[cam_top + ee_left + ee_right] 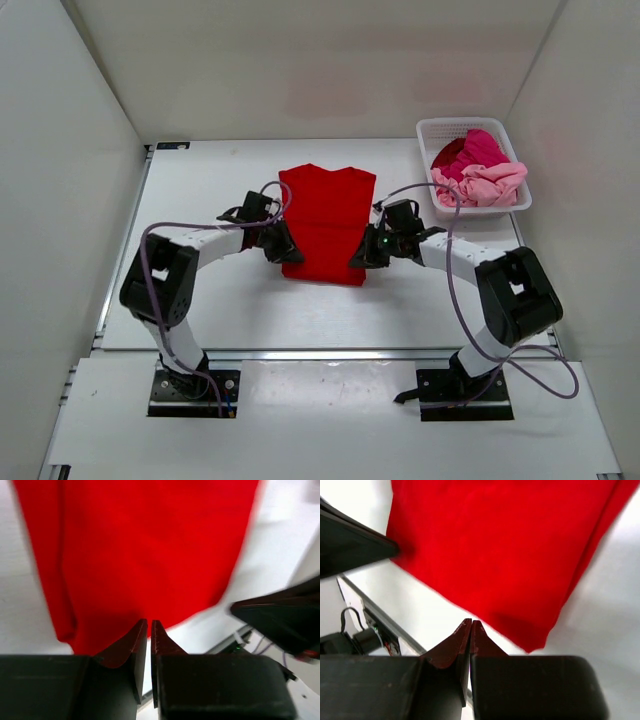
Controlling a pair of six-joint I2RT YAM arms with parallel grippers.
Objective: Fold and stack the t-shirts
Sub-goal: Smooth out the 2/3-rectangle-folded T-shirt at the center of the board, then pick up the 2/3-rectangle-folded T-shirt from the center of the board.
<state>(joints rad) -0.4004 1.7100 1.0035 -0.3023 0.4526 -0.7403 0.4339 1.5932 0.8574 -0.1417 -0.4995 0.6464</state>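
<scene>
Two red t-shirts (325, 225), one magenta (478, 150), one pale pink (487, 185) — one basket (455, 123).

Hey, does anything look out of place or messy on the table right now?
Nothing looks spilled or damaged. One red t-shirt lies flat but slightly crooked, with its near edge slanting. The other red t-shirt, magenta t-shirt and pale pink t-shirt sit crumpled and unfolded in a heap in the white basket.
</scene>
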